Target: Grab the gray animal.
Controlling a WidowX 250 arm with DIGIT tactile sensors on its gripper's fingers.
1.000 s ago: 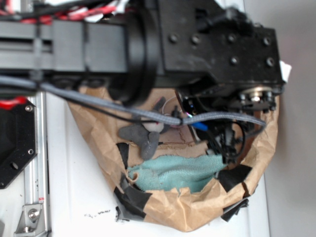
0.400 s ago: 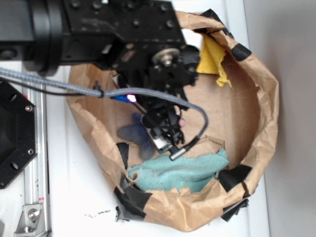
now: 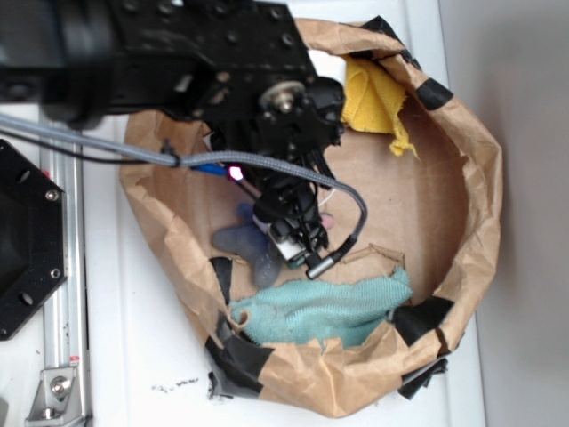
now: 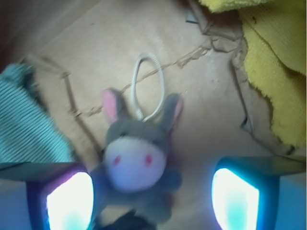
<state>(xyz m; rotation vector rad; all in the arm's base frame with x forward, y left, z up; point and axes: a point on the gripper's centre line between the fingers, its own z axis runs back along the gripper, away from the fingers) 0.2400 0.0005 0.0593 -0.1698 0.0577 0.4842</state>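
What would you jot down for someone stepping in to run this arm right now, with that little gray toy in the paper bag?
Gripper: open, its fingers either side of the gray animal, not closed on it.
Gray animal: lying on the floor of the brown paper bag, face up, white loop beyond its ears. Teal cloth on one side, yellow cloth on the other, both apart from the toy.
Done: arm lined up over the toy.
Left: probably lower a little, close, lift.

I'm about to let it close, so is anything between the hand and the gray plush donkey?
Nothing visible. In the wrist view the small gray plush donkey lies between the open hand pads; the teal terry cloth and yellow cloth lie off to the sides.
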